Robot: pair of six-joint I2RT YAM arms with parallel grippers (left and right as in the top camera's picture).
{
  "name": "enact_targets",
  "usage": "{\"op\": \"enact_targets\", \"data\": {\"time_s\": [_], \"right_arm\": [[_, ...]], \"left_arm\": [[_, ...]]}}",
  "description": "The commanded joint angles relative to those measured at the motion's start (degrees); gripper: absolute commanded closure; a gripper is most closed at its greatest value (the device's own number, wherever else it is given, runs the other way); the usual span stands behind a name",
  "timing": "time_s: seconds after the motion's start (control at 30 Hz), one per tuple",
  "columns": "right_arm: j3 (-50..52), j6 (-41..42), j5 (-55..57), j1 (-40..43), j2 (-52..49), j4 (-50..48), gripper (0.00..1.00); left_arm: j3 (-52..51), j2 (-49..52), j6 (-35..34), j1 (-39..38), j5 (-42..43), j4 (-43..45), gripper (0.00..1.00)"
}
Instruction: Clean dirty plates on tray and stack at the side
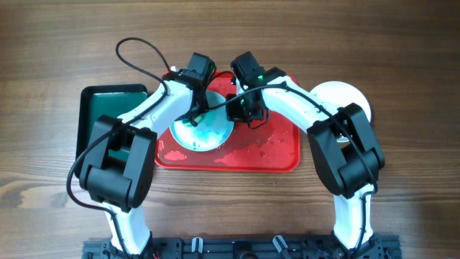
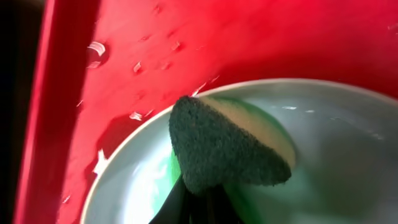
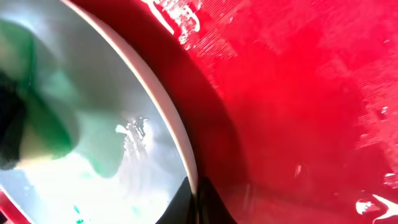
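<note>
A white plate (image 1: 208, 137) smeared with teal-green lies on the left half of the red tray (image 1: 266, 151). My left gripper (image 2: 200, 202) is shut on a sponge (image 2: 217, 146) with a dark green scouring face and a yellow body. The sponge is pressed on the plate (image 2: 336, 155) near its rim. My right gripper (image 3: 198, 202) is shut on the plate's (image 3: 93, 62) right rim, one finger inside and one outside. Green streaks and water show on the plate in the right wrist view. In the overhead view the left gripper (image 1: 192, 115) and right gripper (image 1: 236, 108) both stand over this plate.
White plate (image 1: 343, 97) sits on the table right of the tray, partly hidden by the right arm. A dark green tray (image 1: 100, 101) lies left of the red one. Water drops cover the red tray floor (image 3: 298, 112).
</note>
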State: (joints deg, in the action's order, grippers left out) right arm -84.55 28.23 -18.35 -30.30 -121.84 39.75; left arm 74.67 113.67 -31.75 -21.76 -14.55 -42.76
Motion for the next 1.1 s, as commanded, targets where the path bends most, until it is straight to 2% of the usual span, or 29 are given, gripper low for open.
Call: {"op": "enact_targets", "data": {"time_s": [0.0,0.1,0.37,0.53,0.7,0.8,0.83,0.97,1.07], "right_arm": [[0.59,-0.2,0.46,0.31,-1.4,0.39,0.96],[0.59,0.07,0.44,0.31,-1.4,0.37,0.95],[0.59,0.04,0.44,0.31,-1.4,0.55,0.96],[0.57,-0.5,-0.37,0.31,-1.36,0.5,0.96],[-0.61,-4.0,-0.68,0.31,2.6,1.51,0.96],[-0.61,-2.73,10.67,0.22,8.74,5.03,0.96],[-0.61,-2.1,20.79,-0.31,12.2,8.0,0.96],[-0.61,3.56,47.87,-4.26,17.75,14.71,0.96],[-0.61,6.93,61.11,-8.66,18.25,18.75,0.96]], "left_arm": [[-1.46,1.22,-2.14,0.61,-2.16,-3.54,0.96],[-1.46,1.22,-0.79,0.68,2.05,-3.56,0.96],[4.81,-0.98,12.09,4.55,21.46,-6.84,0.96],[11.61,-6.21,13.38,12.57,21.53,-12.11,0.96],[12.46,-11.78,13.33,23.69,20.9,-14.23,0.96],[11.93,-11.61,13.33,27.65,20.9,-16.81,0.96],[11.56,-11.61,13.33,28.48,20.9,-17.22,0.96],[11.56,-11.52,13.33,28.46,20.68,-17.18,0.96],[11.56,-11.5,13.33,28.41,20.68,-17.11,0.96]]}}
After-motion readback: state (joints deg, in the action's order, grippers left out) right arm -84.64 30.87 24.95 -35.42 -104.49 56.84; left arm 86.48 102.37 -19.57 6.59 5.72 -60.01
